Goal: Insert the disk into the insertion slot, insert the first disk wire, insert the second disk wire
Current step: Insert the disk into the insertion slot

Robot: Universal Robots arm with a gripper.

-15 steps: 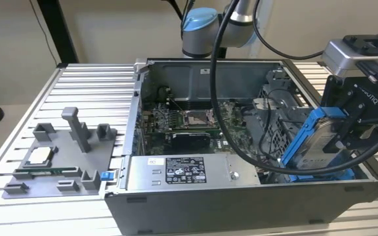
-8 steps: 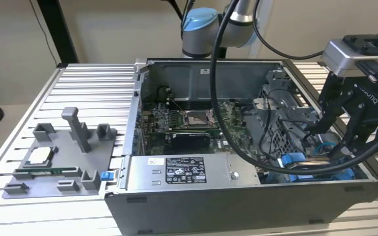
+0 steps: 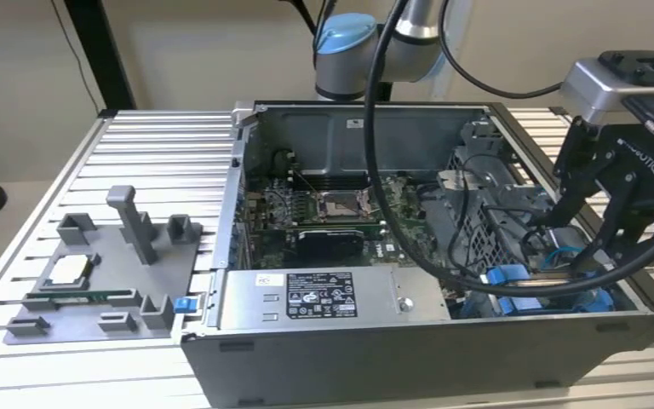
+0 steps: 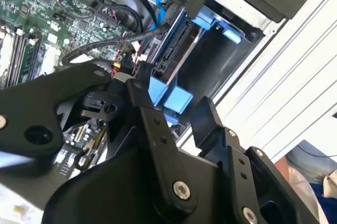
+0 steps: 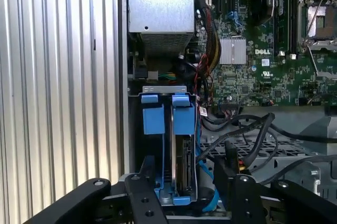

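The disk (image 5: 184, 163) stands on edge inside the insertion slot (image 5: 158, 120), a grey bay with bright blue tabs at the case's corner, which is on the exterior view's right (image 3: 531, 281). My gripper (image 5: 184, 175) hovers just over it, open, with one finger on each side of the bay. The blue tabs (image 4: 174, 100) lie between the fingers (image 4: 141, 97). Black disk wires (image 5: 247, 129) loop loose beside the bay, and a connector with red and yellow leads (image 5: 240, 167) sits by one finger. In the exterior view my gripper (image 3: 565, 249) reaches down into the case.
The open computer case (image 3: 418, 358) sits on a ribbed aluminium table (image 3: 65, 170). Inside are the motherboard (image 3: 327, 213) and a grey box with a sticker (image 3: 304, 298). A grey fixture (image 3: 100, 273) with small parts lies at the exterior view's left. Thick arm cables (image 3: 378, 170) hang over the case.
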